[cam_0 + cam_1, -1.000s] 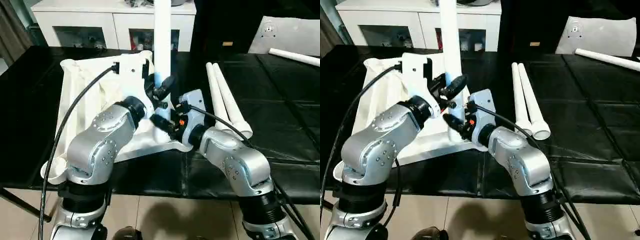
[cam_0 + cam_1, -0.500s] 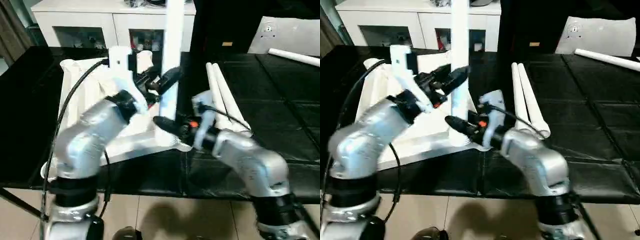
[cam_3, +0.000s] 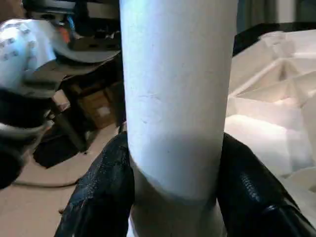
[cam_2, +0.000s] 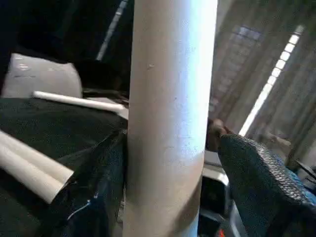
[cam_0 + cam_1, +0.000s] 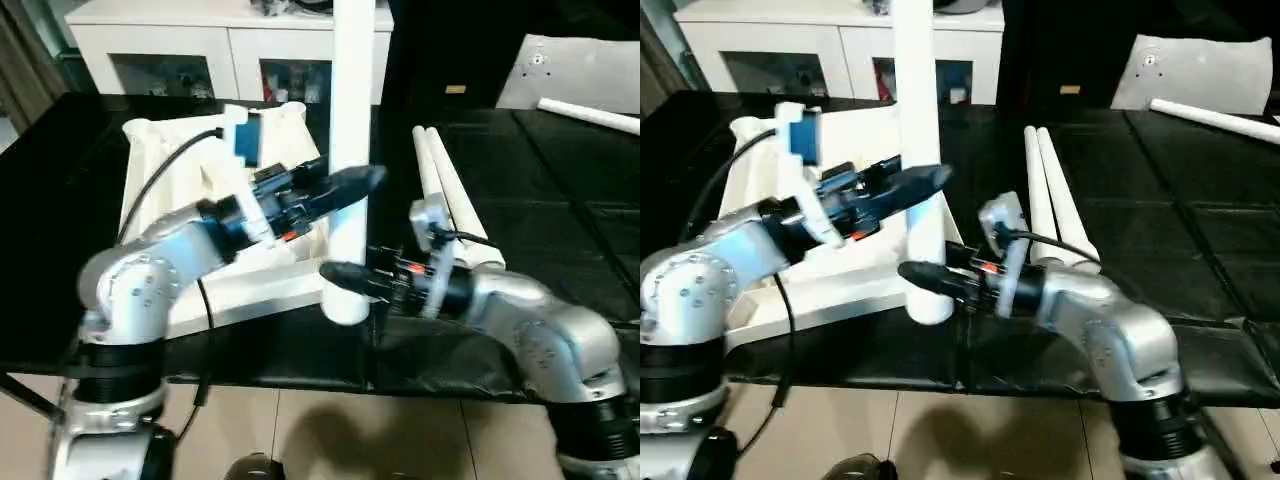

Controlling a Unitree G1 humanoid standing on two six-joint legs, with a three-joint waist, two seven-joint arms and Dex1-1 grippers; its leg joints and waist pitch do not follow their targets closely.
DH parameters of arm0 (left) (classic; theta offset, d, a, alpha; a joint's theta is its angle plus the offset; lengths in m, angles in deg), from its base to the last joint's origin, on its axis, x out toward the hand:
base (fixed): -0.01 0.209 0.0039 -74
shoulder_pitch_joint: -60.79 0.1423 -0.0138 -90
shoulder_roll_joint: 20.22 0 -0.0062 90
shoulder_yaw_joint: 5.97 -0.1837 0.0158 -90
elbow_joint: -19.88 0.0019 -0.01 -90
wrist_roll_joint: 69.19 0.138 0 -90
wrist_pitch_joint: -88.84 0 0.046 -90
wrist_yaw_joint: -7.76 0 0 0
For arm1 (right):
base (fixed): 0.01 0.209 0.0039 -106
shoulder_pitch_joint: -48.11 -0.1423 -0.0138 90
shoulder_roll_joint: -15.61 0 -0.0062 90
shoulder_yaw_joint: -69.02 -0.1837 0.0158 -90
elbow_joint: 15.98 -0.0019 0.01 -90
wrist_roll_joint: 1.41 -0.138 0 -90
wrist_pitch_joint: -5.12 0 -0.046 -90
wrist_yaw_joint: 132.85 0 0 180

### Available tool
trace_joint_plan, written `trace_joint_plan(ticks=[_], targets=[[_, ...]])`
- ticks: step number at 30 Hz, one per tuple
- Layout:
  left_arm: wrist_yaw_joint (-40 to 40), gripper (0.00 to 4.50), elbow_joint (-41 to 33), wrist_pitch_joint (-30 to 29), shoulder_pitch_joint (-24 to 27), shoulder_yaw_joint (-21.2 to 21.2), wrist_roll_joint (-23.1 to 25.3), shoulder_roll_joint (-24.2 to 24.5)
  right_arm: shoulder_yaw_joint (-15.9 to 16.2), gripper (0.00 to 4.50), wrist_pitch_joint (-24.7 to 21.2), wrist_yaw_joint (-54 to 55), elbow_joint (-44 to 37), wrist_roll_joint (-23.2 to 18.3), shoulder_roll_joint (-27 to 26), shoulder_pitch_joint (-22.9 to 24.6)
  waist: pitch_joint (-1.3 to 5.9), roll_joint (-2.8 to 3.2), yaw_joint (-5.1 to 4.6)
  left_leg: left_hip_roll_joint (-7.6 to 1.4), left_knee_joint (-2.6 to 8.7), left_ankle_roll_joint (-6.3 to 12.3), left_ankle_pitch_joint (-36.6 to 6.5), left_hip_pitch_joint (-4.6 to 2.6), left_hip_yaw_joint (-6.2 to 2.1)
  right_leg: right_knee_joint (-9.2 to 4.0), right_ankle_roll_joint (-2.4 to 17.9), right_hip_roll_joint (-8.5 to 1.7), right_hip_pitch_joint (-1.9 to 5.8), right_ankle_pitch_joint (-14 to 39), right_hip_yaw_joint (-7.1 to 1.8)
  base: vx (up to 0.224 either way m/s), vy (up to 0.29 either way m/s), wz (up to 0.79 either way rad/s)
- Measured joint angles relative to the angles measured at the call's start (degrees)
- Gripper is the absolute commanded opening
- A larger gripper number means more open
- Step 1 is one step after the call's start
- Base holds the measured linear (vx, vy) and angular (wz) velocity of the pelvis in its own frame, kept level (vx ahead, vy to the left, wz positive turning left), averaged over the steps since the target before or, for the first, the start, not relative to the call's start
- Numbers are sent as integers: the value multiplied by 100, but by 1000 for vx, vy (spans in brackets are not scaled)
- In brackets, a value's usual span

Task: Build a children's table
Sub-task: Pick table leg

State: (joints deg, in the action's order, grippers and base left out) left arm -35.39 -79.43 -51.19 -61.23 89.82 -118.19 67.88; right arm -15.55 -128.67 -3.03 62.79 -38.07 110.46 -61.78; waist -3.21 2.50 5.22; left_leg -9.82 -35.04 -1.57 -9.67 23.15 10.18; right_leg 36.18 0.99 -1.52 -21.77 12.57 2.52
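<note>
On the black bench [image 5: 560, 220], my right gripper [image 3: 173, 197] clamped the upright leg [image 5: 350, 150]; my left gripper [image 4: 173, 197] straddled it, one finger clear.

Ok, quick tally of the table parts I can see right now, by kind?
Table tops: 1, the white top lying ribbed side up.
Legs held upright in my right gripper: 1, the upright leg.
Legs lying loose on the black surface: 3, the pair of legs side by side and a far leg.
Total: 5 parts.
</note>
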Motion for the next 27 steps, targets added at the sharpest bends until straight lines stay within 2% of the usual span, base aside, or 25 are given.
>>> trace_joint_plan(ticks=[3,5,13,27], targets=[[-194,278,141,54,0,2,-56,-21,-1,191,-9,-183,0,-123,61,0,0,1,-5,0,0,0,0,0,0,0,2,0,0,-1,0,0,0,0],[-302,249,221,67,0,2,-91,-72,-5,191,-52,-311,0,-218,93,1,0,1,-4,0,-1,0,0,0,0,0,2,0,0,-1,0,0,0,0],[-523,189,362,130,-1,3,-144,-51,-5,191,-59,-482,0,-301,219,0,1,2,-2,-1,-1,1,1,-1,0,0,4,0,1,-2,1,0,0,0],[-493,184,385,118,7,25,-253,-35,-4,191,-26,-481,0,-315,222,0,1,2,1,-1,-3,2,1,-1,0,0,5,0,2,-3,1,0,0,0]])
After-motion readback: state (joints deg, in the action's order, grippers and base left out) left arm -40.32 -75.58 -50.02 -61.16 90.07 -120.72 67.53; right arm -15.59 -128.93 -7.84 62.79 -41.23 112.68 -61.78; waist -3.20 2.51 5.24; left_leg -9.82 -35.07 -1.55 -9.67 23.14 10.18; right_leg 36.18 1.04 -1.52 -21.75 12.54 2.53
